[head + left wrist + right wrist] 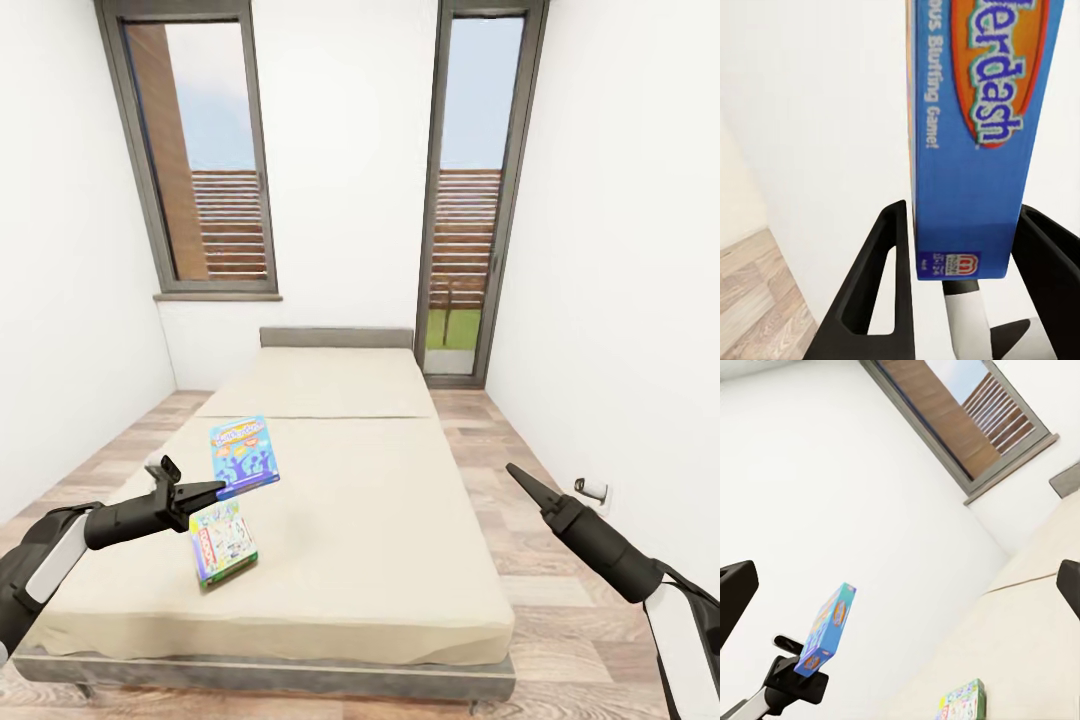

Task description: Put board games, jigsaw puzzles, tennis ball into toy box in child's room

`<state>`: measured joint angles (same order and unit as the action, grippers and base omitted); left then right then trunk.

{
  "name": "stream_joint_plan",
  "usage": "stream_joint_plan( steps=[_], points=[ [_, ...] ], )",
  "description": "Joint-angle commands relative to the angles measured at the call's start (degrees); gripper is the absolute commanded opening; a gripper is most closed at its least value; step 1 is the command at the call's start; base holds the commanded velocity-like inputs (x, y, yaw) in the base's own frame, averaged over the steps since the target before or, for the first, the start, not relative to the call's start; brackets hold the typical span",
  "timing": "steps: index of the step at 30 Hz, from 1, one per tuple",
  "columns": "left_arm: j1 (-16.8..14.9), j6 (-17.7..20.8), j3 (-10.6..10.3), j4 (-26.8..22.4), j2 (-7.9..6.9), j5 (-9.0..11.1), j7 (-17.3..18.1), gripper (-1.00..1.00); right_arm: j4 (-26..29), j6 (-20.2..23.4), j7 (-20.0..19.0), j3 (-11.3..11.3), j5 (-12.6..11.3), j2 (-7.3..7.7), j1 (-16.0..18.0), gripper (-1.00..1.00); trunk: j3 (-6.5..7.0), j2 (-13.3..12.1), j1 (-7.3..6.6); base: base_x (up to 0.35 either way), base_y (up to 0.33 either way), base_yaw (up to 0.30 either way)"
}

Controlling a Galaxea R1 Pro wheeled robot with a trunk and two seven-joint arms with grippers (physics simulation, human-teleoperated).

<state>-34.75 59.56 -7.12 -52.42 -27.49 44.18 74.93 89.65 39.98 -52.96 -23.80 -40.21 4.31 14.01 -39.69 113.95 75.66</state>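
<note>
A blue board game (243,455) is held clear of the bed (380,520), with my left gripper (205,490) shut on its lower edge. The left wrist view shows this blue box (975,135) standing between the black fingers (881,300). From the right wrist view the same box (829,631) tilts up out of the left gripper (804,673). A second board game (222,543), white, green and red, lies flat on the beige mattress near the front left, also seen as a box (961,701) from the right wrist. My right gripper (520,477) hangs open over the floor right of the bed, holding nothing.
The bed's grey headboard (336,337) stands against the far wall between two tall dark-framed windows (200,160). Strips of wood-plank floor (560,620) run along both sides of the bed. A wall socket (592,490) sits low on the right wall.
</note>
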Motion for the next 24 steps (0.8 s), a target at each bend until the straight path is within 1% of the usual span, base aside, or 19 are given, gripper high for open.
stream_joint_plan(
  steps=[1, 9, 12, 15, 17, 19, 20, 22, 24],
  points=[
    [-0.1, 0.4, -0.2, 0.0, -0.08, 0.1, 0.2, -1.0, 0.0, 0.3, -0.1, -0.1, -0.2, 0.0, 0.0, 1.0, 0.12, -0.4, -0.24, -0.028, 0.0, 0.0],
    [-0.1, 0.4, -0.2, 0.0, -0.02, 0.1, 0.2, -1.0, 0.1, 0.3, 0.4, -0.1, -0.2, 0.07, 0.1, 1.0, 1.56, -3.6, -2.0, -0.003, 0.0, 0.0],
    [-0.1, 0.4, -0.5, 0.0, -0.03, 0.1, 0.2, -1.0, 0.2, 0.7, 1.4, 0.2, 0.0, 0.02, 0.1, 1.0, 2.1, -4.8, -2.65, 0.0, 0.0, 0.0],
    [-0.1, 0.4, -0.6, 0.0, -0.03, 0.1, 0.2, -1.0, 0.2, 1.2, 4.6, 2.2, -0.1, -0.04, 0.1, 1.0, 2.64, -6.0, -3.31, 0.0, 0.0, 0.0],
    [-0.1, 0.4, -0.7, 0.0, 0.03, 0.1, 0.2, -1.0, 0.2, 2.5, 8.4, 4.8, -0.4, -0.04, 0.0, 1.0, 3.0, -6.8, -3.75, 0.0, 0.0, 0.0],
    [-0.1, 0.4, -1.0, 0.0, -0.03, 0.1, 0.2, -1.0, 0.1, 3.3, 11.0, 6.3, -0.3, -0.04, 0.0, 1.0, 3.35, -7.6, -4.19, 0.0, 0.0, 0.0],
    [-0.1, 0.4, -1.1, 0.0, -0.1, 0.1, 0.2, -1.0, 0.0, 3.8, 12.2, 6.9, -0.4, -0.04, 0.0, 1.0, 3.53, -8.0, -4.41, 0.0, 0.0, 0.0],
    [-0.1, 0.4, -1.3, 0.0, -0.45, 0.1, 0.2, -1.0, 0.2, 4.3, 13.3, 7.3, -0.5, 0.06, 0.0, 1.0, 3.89, -8.8, -4.85, 0.0, 0.0, 0.0],
    [-0.1, 0.4, -1.3, 0.0, -0.75, 0.1, 0.2, -1.0, 0.4, 4.6, 13.6, 7.4, -0.8, 0.22, 0.0, 1.0, 4.25, -9.6, -5.29, 0.0, 0.0, 0.0]
  ],
)
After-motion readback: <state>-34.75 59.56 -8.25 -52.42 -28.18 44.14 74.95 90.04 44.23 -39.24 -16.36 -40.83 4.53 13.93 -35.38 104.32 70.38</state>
